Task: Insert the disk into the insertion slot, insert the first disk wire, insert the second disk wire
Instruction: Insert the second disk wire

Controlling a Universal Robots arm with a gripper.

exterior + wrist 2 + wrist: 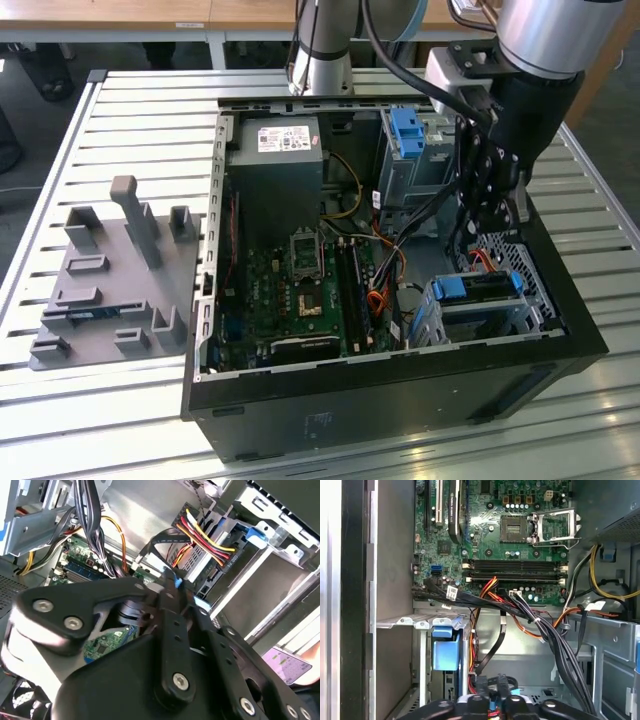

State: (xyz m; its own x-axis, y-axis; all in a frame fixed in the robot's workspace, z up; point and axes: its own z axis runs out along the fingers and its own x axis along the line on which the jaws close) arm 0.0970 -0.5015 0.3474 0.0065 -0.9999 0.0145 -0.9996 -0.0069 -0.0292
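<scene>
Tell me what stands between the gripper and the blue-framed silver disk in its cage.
Nothing separate does. In the second wrist view the black gripper pinches a small blue plug just short of the silver-grey disk; the yellow, red and black wire bundle enters the disk beside that path.

Silver-grey arm (545, 35) with black cables; black tool (172, 587) linkages studded with silver screws.

disk (478, 287): already sitting in the cage, standing on edge, blue carrier edge showing, near the case's front corner on the exterior view's right
insertion slot (432, 322): low grey metal cage, holding the disk
</scene>
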